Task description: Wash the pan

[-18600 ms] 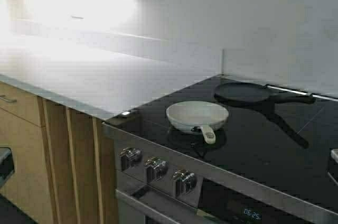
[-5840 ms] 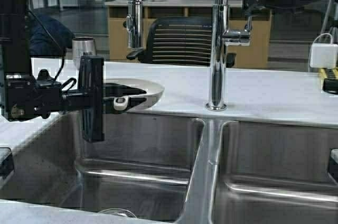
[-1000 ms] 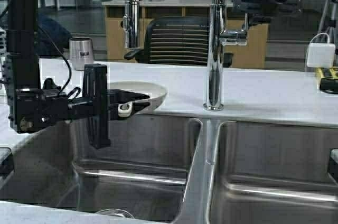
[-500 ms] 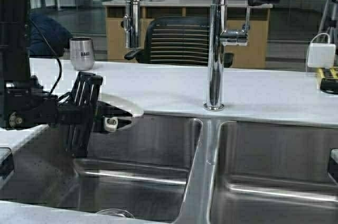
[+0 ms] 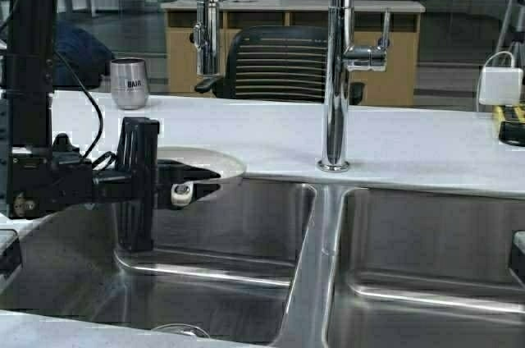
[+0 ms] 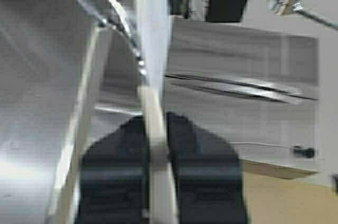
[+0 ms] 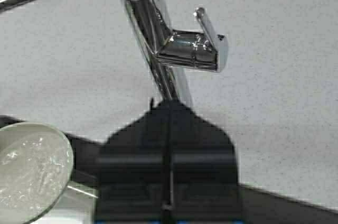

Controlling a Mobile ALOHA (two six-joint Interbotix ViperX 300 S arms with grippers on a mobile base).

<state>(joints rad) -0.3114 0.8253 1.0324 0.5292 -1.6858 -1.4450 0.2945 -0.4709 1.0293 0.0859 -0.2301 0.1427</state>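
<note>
Your left gripper [image 5: 182, 184] is reaching in from the left edge of the high view, level with the sink's back rim, and it is clamping the pan [image 5: 201, 163] by its short cream handle [image 5: 181, 194]. In the left wrist view the two black fingers [image 6: 119, 155] are pressing against either side of that handle [image 6: 156, 155], with no gap showing between pad and handle. The pan is sitting left of centre in the high view, held roughly level above the back of the left sink basin [image 5: 205, 258], its far rim overlapping the edge of the white counter [image 5: 410, 147]. It is hanging to the left of the tall chrome faucet [image 5: 335, 61], below and slightly left of the spray head [image 5: 207, 32] at the end of the faucet's horizontal arm.

Your right gripper [image 7: 169, 129] is showing at the top right of the high view and in the right wrist view, low in the middle of that frame. Its fingers are closed flat together and are holding nothing. It is hovering just in front of the faucet column, below the lever handle [image 7: 203, 44]. In that same view the pan [image 7: 31, 168] is appearing at lower left, and its inside is glistening with water droplets.

A steel cup [image 5: 130, 83] is standing on the counter at upper left in the high view, well apart from the pan.
</note>
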